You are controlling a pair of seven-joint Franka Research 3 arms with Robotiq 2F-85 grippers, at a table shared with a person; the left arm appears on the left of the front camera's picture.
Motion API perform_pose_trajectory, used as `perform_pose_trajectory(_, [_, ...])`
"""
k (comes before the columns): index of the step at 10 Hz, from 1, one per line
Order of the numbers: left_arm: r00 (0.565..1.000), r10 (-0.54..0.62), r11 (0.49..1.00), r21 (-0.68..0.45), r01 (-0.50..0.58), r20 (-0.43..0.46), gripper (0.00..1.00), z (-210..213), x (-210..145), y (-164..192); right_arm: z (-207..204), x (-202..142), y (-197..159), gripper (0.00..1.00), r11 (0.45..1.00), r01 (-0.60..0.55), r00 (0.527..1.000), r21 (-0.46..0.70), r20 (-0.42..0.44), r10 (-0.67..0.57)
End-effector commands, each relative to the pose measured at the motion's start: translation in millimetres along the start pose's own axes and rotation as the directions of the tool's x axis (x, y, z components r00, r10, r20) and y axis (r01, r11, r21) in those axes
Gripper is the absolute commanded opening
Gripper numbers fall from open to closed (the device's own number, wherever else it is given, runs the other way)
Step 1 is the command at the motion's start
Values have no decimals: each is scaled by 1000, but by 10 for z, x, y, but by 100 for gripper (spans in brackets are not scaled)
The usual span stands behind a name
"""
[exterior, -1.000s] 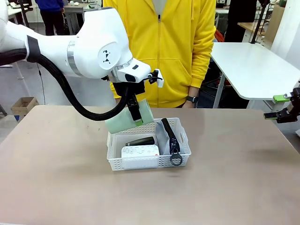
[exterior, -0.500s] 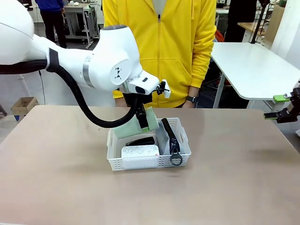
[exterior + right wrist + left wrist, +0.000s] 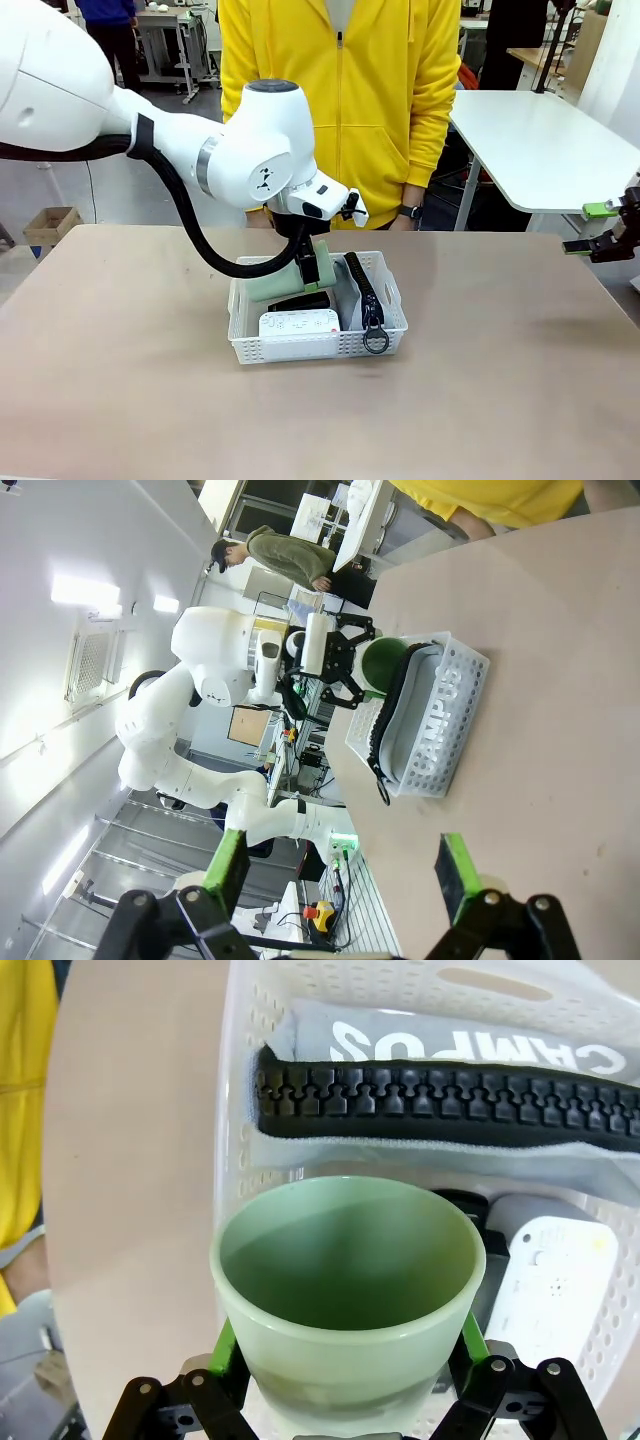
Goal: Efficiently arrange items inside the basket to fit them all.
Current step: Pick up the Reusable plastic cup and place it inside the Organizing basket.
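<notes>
- Holding the cup (image 3: 283,281) sideways, the left gripper (image 3: 312,272) sits over the back-left part of the basket (image 3: 396,322); cup mouth points toward the pouch, base end toward the robot's left.
- Left wrist view: green pads clamp the cup (image 3: 348,1290) from both sides nearer its mouth, jaws spread wide around it; cup interior is bare.
- Cup is low, about at basket rim level; can't tell if it touches anything below.
- Basket stands mid-table (image 3: 520,400), long side facing the robot, handle cut-out on its right end.
- Box (image 3: 299,323) lies flat along the front wall, left-centre, w/ small marks on top.
- Stapler (image 3: 300,301) lies just behind the box, partly under the cup.
- Pouch (image 3: 352,292) stands on edge in the right part of the basket, zipper (image 3: 363,288) up, ring pull (image 3: 376,340) hanging over the front rim.
- Left wrist view: pouch (image 3: 440,1045) shows white print, zipper (image 3: 450,1100) runs across the frame; box (image 3: 545,1270) is at right beside the cup, a dark bit of stapler (image 3: 465,1203) between them.
- Right gripper (image 3: 598,228) hangs at the table's right edge, well apart from the basket; jaws wide, nothing b/w them.
- Right wrist view: green pads (image 3: 227,862) stand far apart, basket (image 3: 450,720) and pouch (image 3: 425,715) seen farther off.
- Person in yellow jacket (image 3: 340,100) stands at the far side, behind the basket.
</notes>
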State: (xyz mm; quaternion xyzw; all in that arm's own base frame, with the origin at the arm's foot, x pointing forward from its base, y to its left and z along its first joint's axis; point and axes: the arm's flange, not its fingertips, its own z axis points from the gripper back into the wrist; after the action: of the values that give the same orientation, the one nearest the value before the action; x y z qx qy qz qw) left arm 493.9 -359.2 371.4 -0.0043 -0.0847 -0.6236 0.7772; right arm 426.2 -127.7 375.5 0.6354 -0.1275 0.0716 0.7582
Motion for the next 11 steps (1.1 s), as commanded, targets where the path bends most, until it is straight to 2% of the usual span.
perform_pose_trajectory(1, [999, 3, 1000, 3, -3, -34, 92, -65, 117, 1, 8, -6, 61, 100, 1000, 16, 1000, 0, -10, -16])
perform_pose_trajectory(7, [998, 18, 1000, 3, -17, -61, 92, -171, 155, 41, 8, -6, 61, 100, 1000, 16, 1000, 0, -10, -16])
perform_pose_trajectory(8, [998, 25, 1000, 11, -24, -60, 100, -178, 160, 59, 8, -6, 61, 100, 1000, 16, 1000, 0, -10, -16])
perform_pose_trajectory(11, [998, 28, 999, 30, -27, -59, 100, -170, 151, 66, 8, -6, 61, 100, 1000, 16, 1000, 0, -10, -16])
